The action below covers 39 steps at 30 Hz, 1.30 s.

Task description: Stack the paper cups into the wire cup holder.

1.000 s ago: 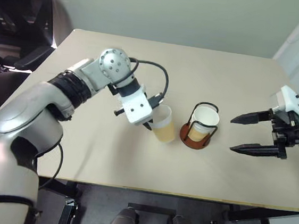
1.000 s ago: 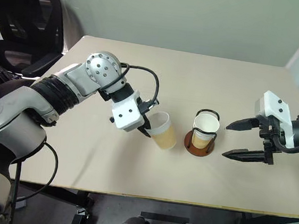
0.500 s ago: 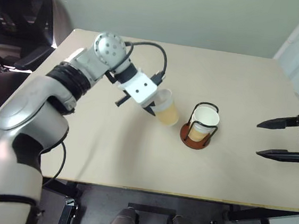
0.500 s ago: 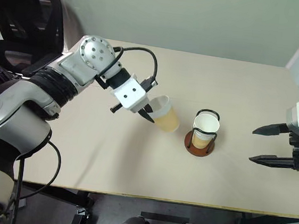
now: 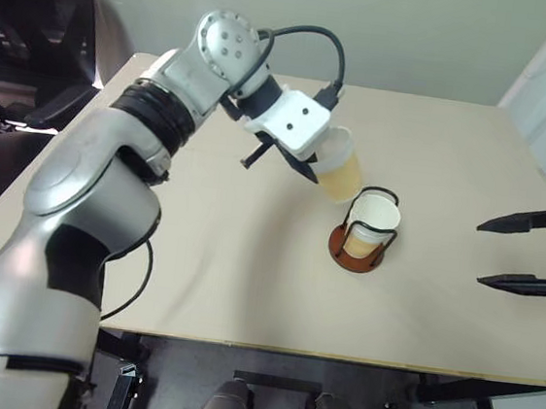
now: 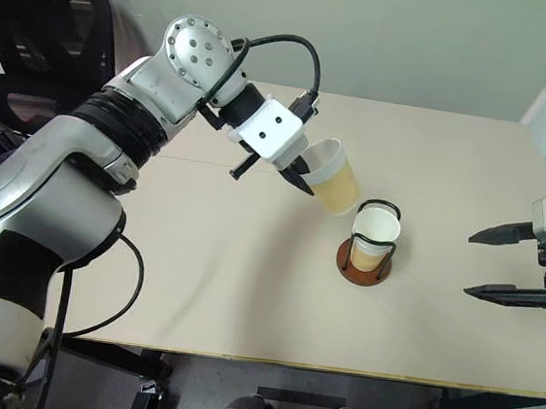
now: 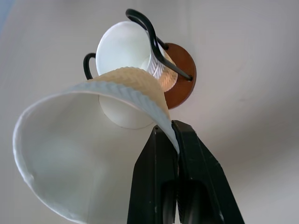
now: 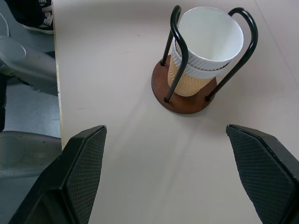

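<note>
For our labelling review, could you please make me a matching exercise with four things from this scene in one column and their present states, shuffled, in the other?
Things
1. tan-and-white paper cup held in the air
2. white-rimmed paper cup on the stand
3. left gripper with two black fingers
4. right gripper with two black fingers

States
A. open, holding nothing
B. tilted, clear of the beige table
C. upright inside the black wire cup holder with the reddish-brown disc base
D. pinched shut on a cup's rim

Pairs: 1-B, 2-C, 3-D, 4-A
</note>
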Available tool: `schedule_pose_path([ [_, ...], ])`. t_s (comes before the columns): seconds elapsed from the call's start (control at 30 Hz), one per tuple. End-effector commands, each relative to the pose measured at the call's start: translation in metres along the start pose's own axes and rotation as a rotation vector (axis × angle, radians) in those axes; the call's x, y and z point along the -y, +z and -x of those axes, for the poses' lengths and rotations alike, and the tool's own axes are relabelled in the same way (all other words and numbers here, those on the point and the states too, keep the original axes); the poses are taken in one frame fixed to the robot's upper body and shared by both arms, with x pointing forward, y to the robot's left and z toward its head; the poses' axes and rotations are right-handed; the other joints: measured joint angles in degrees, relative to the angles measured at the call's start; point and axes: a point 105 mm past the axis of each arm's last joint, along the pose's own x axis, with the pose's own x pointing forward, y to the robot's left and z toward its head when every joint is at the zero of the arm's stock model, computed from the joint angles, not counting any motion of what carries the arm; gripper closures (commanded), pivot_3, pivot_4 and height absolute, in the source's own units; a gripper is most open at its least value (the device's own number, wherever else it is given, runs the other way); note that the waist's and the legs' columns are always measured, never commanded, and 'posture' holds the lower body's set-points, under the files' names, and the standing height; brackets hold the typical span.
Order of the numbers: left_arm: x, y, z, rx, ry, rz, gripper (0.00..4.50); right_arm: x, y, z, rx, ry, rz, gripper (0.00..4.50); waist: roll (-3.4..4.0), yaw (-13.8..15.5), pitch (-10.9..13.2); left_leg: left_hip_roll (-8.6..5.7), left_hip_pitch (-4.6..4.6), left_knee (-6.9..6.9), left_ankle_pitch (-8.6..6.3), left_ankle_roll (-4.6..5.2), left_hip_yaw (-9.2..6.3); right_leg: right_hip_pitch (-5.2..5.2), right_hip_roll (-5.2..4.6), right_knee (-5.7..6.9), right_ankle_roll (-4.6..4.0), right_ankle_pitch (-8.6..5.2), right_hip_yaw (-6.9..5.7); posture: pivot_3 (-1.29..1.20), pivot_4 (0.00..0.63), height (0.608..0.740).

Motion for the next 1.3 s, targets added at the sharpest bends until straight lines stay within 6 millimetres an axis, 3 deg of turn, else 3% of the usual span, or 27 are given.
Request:
schedule_pose_path([
  [0.03, -0.009, 0.011, 0.005, 0.007, -0.006, -0.036, 4.46, 0.006, 0.005, 0.005, 0.0, -0.018, 0.037, 0.33, 0.0, 0.0, 0.0, 0.0, 0.0, 0.01, 0.0, 0.0, 0.01, 0.0, 0.0, 0.0, 0.02, 0.01, 0.0, 0.0, 0.15, 0.74],
  [0.67, -0.01, 0.019, -0.006, 0.057, -0.018, -0.051, 4.46, 0.012, 0.006, 0.0, 0.014, -0.012, 0.059, 0.33, 0.0, 0.1, 0.0, -0.01, 0.03, 0.05, 0.07, 0.12, 0.18, 0.03, -0.03, 0.0, 0.12, 0.08, 0.09, 0.0, 0.15, 0.74],
  [1.3, -0.012, 0.02, -0.008, 0.052, -0.02, -0.059, 4.46, 0.037, 0.029, 0.026, 0.091, -0.193, 0.111, 0.33, 0.0, 0.1, 0.0, 0.0, 0.08, 0.03, 0.08, 0.17, 0.26, 0.04, -0.05, 0.01, 0.13, 0.08, 0.13, 0.0, 0.15, 0.74],
])
